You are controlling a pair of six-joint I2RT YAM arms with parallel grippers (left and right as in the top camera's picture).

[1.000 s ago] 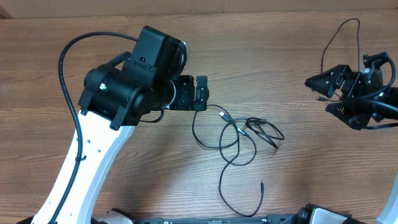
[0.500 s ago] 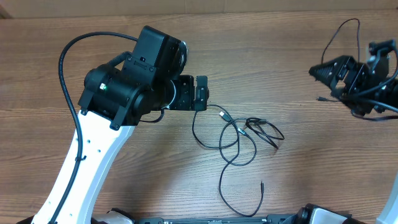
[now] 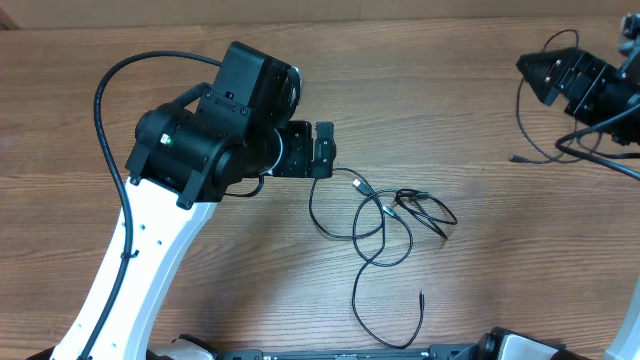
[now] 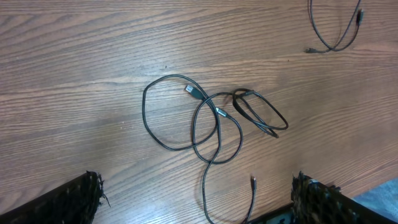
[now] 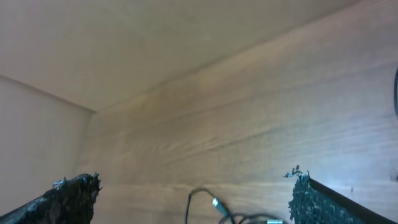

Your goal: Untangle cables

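Thin black cables [image 3: 385, 225] lie tangled in loose loops on the wooden table at the middle, with silvery plugs near the centre and one free end at the front. They show in the left wrist view [image 4: 211, 121] and partly at the bottom of the right wrist view [image 5: 217, 208]. A separate thin cable [image 3: 530, 125] lies at the far right, also in the left wrist view [image 4: 336, 31]. My left gripper [image 3: 322, 150] is open, above and left of the tangle, holding nothing. My right gripper [image 3: 535, 70] is open at the far right, empty, beside the separate cable.
The wooden table [image 3: 480, 300] runs to a back wall. The thick black arm cable [image 3: 105, 110] loops at the left. The front edge of the table shows at the bottom of the overhead view.
My right gripper has moved up and back toward the far right corner. The left arm and the tangled cables have not moved.
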